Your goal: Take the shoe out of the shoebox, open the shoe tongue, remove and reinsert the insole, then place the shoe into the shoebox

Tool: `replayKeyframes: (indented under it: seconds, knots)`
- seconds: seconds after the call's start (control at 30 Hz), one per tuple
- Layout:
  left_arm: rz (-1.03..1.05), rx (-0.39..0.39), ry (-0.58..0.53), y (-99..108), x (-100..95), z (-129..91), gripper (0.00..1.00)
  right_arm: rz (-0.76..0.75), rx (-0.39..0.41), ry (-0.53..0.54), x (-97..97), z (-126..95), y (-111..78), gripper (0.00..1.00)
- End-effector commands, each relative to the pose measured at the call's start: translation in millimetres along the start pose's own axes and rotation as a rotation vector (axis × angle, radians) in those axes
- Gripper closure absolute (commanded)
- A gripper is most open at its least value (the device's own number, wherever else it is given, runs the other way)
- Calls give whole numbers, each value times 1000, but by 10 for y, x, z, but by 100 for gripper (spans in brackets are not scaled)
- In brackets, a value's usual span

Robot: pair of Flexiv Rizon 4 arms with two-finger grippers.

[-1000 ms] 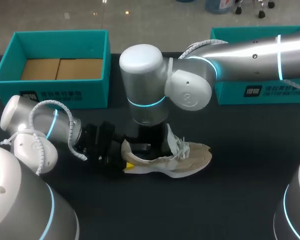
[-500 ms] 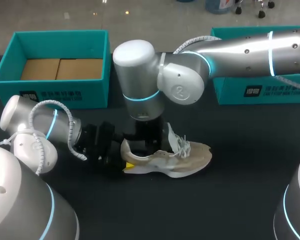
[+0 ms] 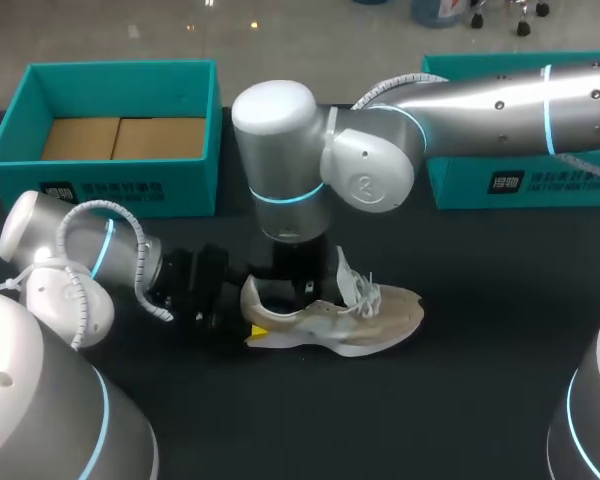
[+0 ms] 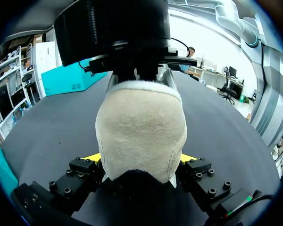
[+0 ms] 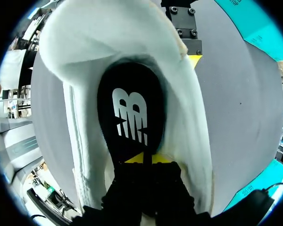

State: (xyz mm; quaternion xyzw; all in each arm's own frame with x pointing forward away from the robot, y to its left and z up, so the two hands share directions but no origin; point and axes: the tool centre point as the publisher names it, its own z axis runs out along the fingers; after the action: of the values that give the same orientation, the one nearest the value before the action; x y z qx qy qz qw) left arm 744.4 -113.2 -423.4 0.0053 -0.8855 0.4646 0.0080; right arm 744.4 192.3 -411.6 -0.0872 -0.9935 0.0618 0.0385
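On the table (image 3: 480, 400), seen from the head view, the shoe (image 3: 360, 318) is lying on its sole at the centre, toe pointing right, outside both boxes. The left box (image 3: 100, 185) and right box (image 3: 520, 185) are standing at the far edge, well apart from it. The left arm (image 3: 70, 260) is coming in low, its left gripper (image 3: 245, 328) sitting at the heel. The right arm (image 3: 480, 100) is reaching past the middle, its right gripper (image 3: 298, 285) pointing down into the shoe's opening.

From the left wrist view, the shoe (image 4: 140, 132) is showing heel-on. The left gripper (image 4: 140, 160) is clamping the heel, one yellow-tipped finger (image 4: 92, 157) pressing on each side. The right gripper (image 4: 132, 70) is hanging directly over the collar.

From the right wrist view, the shoe (image 5: 108, 42) is filling the view from above, its white lining surrounding the dark insole (image 5: 129, 108). The right gripper (image 5: 144, 159) is sitting inside the shoe, tips pressed nearly together and pinching the near end of the insole. One left gripper finger (image 5: 191, 42) is showing against the outside of the heel.
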Motion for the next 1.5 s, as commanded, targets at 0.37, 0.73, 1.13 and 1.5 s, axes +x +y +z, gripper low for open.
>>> replayKeyframes:
  seconds: [0.37,0.73,1.13,1.5]
  knots:
    - [-1,-2,-4,4,-27,37,100,-26,-138,-110,101,-214,-224,100]
    - [-1,-2,-4,4,-27,37,100,-3,-195,-149,-6,-393,-336,100]
    - [-1,-2,-4,4,-27,37,100,13,-305,-148,-49,-514,-341,100]
    - [-1,-2,-4,4,-27,37,100,-77,-427,-59,-43,-654,30,100]
